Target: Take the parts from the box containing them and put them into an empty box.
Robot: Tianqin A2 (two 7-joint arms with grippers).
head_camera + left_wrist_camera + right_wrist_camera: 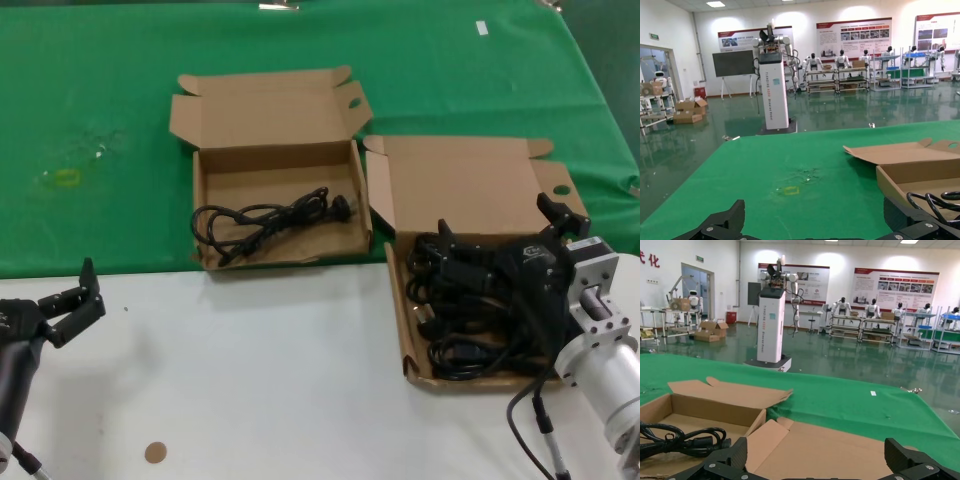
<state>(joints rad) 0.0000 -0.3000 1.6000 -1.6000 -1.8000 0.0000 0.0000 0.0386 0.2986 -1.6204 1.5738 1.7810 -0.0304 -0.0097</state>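
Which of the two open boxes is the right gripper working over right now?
The right gripper is over the box on the right, piled with black cords. The other box holds a single cord.

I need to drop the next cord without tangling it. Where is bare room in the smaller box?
Inside the smaller brown cardboard box, the floor strip along the back wall is bare; one black looped power cord fills the front. The larger brown cardboard box is crowded with cords.

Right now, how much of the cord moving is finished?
One cord already lies in the smaller box. The right hand, open, hovers over the pile of cords left in the larger box. The left hand waits open, holding nothing.
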